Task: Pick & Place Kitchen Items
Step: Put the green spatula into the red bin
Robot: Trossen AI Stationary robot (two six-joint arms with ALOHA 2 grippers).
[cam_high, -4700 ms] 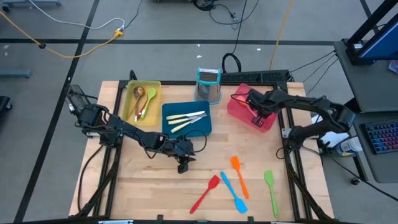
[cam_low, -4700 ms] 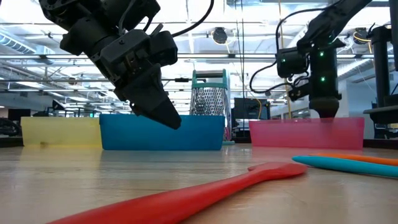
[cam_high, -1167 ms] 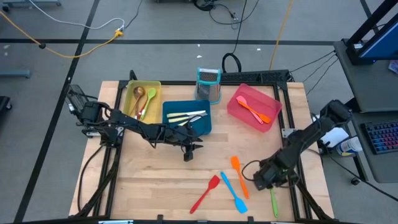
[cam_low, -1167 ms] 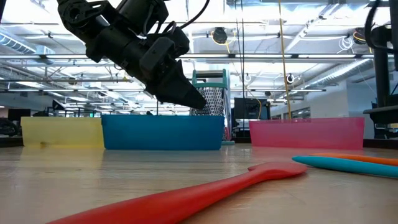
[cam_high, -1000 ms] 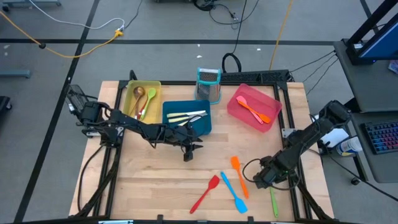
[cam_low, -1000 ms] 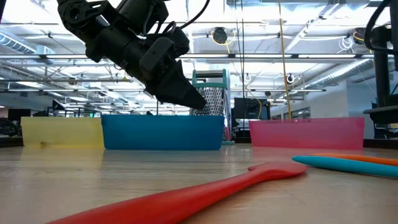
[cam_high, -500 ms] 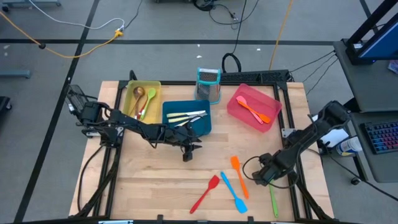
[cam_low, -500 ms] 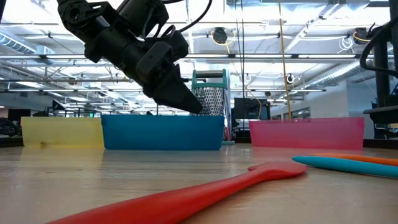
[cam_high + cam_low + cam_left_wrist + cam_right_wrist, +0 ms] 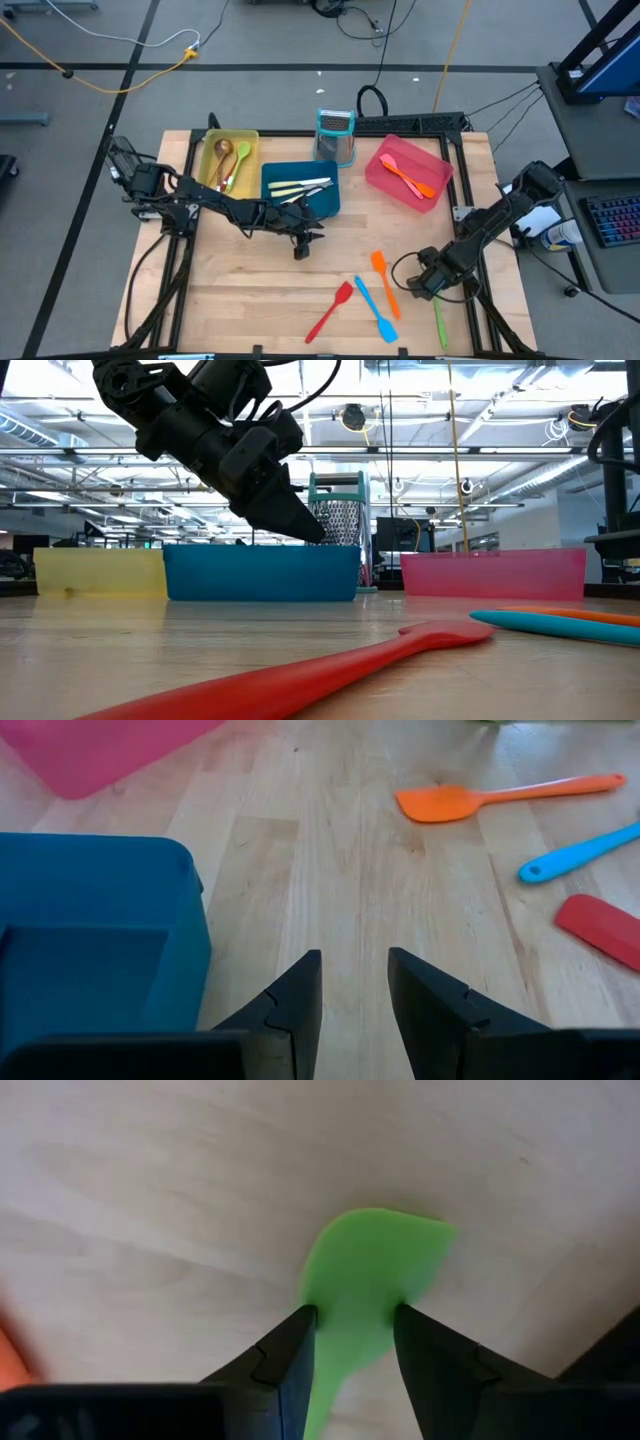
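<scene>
A green spatula (image 9: pixel 370 1270) lies flat on the wooden table near its right edge, and its handle (image 9: pixel 438 322) points at the near edge. My right gripper (image 9: pixel 355 1330) points down over it, open. Its fingers stand on either side of the spot where the blade narrows into the handle. My left gripper (image 9: pixel 353 990) hangs open and empty above the table middle (image 9: pixel 300 250), just near of the blue tray (image 9: pixel 270 205). Orange (image 9: pixel 384 278), blue (image 9: pixel 376 308) and red (image 9: pixel 330 311) spatulas lie on the table between the arms.
At the back stand a yellow tray (image 9: pixel 213 172) with spoons, the blue tray with cream-handled knives (image 9: pixel 300 187), a metal grater (image 9: pixel 336 135) and a pink tray (image 9: pixel 378 180) holding orange and pink spatulas. Bare wood lies at the near left.
My right gripper has sunk toward the green spatula's blade end and tipped to point more steeply down. Its fingers have opened. The spatula has stayed where it lay.
</scene>
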